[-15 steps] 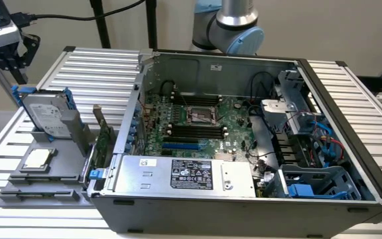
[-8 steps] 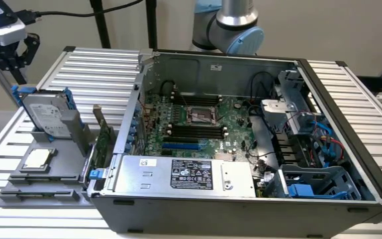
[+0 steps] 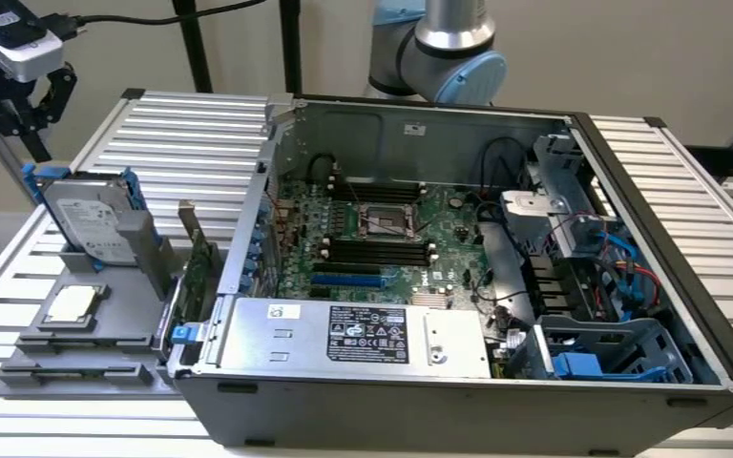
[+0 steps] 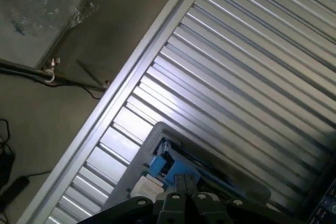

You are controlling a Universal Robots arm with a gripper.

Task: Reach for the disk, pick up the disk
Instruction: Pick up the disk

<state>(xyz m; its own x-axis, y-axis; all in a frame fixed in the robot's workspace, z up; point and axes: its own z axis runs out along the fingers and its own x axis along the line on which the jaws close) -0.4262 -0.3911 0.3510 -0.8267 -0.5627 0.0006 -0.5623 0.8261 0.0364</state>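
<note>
A ribbed metal table (image 3: 188,124) spreads beneath the claw (image 3: 20,113), its slats catching bright, uneven light. A plain beige wall (image 3: 647,57) rises beyond the claw. Below it, past the table's edge, a dull brown floor (image 4: 131,24) carries loose black cables (image 4: 21,70).

The arm (image 3: 450,48) reaches to the exterior view's left; hand (image 3: 16,110) points down

The disk (image 3: 91,218) is a silver-grey hard drive w/ white label & bright blue rails, standing on edge, leaning back a bit. It sits in a grey stand (image 3: 150,253) on the slatted table (image 3: 188,124), at the exterior view's left of the PC case (image 3: 469,410).
</note>
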